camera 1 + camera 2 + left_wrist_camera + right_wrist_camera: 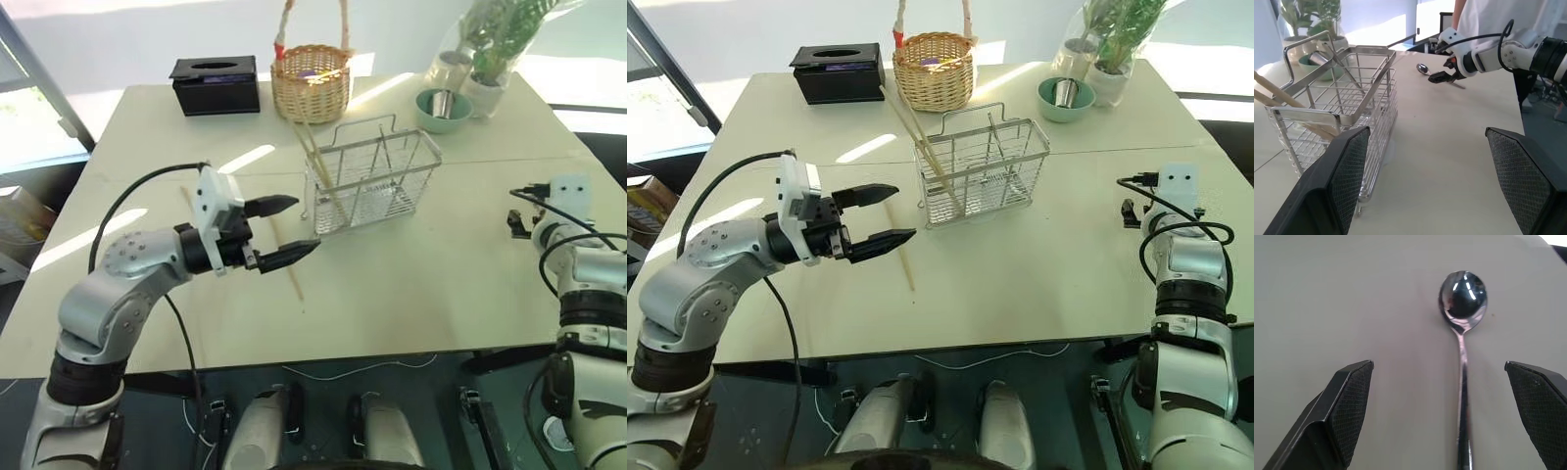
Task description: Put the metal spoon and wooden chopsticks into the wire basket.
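Chopsticks (921,137) already lean in the basket (982,166), two sticks lie on the desk (1038,264) under the empty, spread left end effector (884,215), and the spoon (1463,333) lies near the desk's right edge between the right end effector's (1440,406) parted fingers, open desk all round.

1. The wire basket (370,181) is shiny silver, a grid of thin lines, in the middle of the frame.
2. The wooden chopsticks (318,164) are pale tan.
3. The metal spoon (1463,303) is silver — dark and mirror-like.
4. The table (421,284) is cream.
5. The box (216,84), upper left, is black.
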Tool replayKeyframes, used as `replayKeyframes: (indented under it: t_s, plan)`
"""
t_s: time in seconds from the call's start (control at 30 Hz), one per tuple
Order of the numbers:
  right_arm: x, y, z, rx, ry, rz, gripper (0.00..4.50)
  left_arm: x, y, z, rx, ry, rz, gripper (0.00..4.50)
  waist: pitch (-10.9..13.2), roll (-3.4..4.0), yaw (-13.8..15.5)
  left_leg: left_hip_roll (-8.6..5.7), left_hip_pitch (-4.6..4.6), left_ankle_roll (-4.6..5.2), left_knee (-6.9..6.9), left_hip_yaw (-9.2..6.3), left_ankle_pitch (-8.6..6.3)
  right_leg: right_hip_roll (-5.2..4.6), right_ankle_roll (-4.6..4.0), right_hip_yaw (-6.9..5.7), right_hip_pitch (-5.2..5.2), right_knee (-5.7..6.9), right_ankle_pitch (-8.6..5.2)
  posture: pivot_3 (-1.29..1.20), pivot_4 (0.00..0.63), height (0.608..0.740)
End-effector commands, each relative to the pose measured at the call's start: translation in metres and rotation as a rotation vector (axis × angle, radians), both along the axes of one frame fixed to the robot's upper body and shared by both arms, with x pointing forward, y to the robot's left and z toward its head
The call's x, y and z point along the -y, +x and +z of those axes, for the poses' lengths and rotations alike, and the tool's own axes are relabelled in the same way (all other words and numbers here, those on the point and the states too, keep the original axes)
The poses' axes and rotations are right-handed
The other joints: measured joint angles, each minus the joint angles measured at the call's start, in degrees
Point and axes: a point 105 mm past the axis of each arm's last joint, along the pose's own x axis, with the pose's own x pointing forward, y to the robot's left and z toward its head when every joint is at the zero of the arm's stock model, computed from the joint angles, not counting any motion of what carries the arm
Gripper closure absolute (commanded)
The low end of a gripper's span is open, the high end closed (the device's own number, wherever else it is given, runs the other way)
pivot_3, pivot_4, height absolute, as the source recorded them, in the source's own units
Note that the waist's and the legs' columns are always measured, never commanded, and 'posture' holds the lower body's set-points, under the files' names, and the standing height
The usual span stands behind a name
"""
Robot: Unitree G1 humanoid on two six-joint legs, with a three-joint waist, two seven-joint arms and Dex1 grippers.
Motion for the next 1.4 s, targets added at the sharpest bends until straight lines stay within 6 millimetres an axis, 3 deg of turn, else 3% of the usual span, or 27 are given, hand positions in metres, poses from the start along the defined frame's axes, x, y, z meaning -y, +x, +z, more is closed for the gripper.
replayKeyframes:
  t_s: [0.03,0.37,0.7,1.23,1.33,1.4]
  plan:
    - [0.016,0.000,0.014,0.054,-0.024,-0.069,0.06,-0.002,-0.006,0.014,0.059,-0.020,0.017,0.49,0.00,0.00,0.02,0.00,0.00,0.00,0.00,-0.01,0.00,0.00,0.00,0.00,0.01,-0.01,0.00,0.00,0.150,0.740]
    - [0.027,0.001,0.007,0.128,0.270,-0.195,0.06,-0.008,-0.004,0.025,0.108,-0.030,0.079,0.49,0.01,0.00,-0.11,0.00,0.12,-0.01,0.02,-0.04,0.00,0.02,0.02,-0.06,0.16,-0.02,0.01,0.00,0.150,0.740]
    - [0.025,0.004,0.005,0.081,0.227,-0.156,0.06,-0.012,-0.002,0.037,0.153,-0.075,0.141,0.49,0.01,0.01,-0.13,0.00,0.12,-0.01,0.02,-0.06,0.00,0.01,0.02,-0.07,0.19,-0.03,0.01,0.00,0.150,0.740]
    - [0.020,0.003,0.002,0.044,0.308,-0.100,0.06,-0.013,-0.004,0.039,0.168,-0.097,0.170,0.49,0.01,0.01,-0.13,0.00,0.13,-0.01,0.03,-0.06,0.00,0.01,0.02,-0.07,0.20,-0.03,0.01,0.00,0.150,0.740]
    - [0.020,0.003,0.002,0.052,0.315,-0.101,0.80,-0.013,-0.003,0.039,0.169,-0.096,0.173,0.49,0.01,0.01,-0.10,0.00,0.14,-0.01,0.03,-0.06,0.00,0.01,0.02,-0.07,0.21,-0.03,0.01,0.00,0.150,0.740]
    - [0.020,0.003,0.002,0.055,0.316,-0.101,1.81,-0.013,-0.003,0.039,0.173,-0.096,0.175,0.49,0.01,0.01,0.00,0.00,0.14,-0.01,0.03,-0.06,0.00,0.01,0.02,-0.07,0.21,-0.03,0.01,0.00,0.150,0.740]
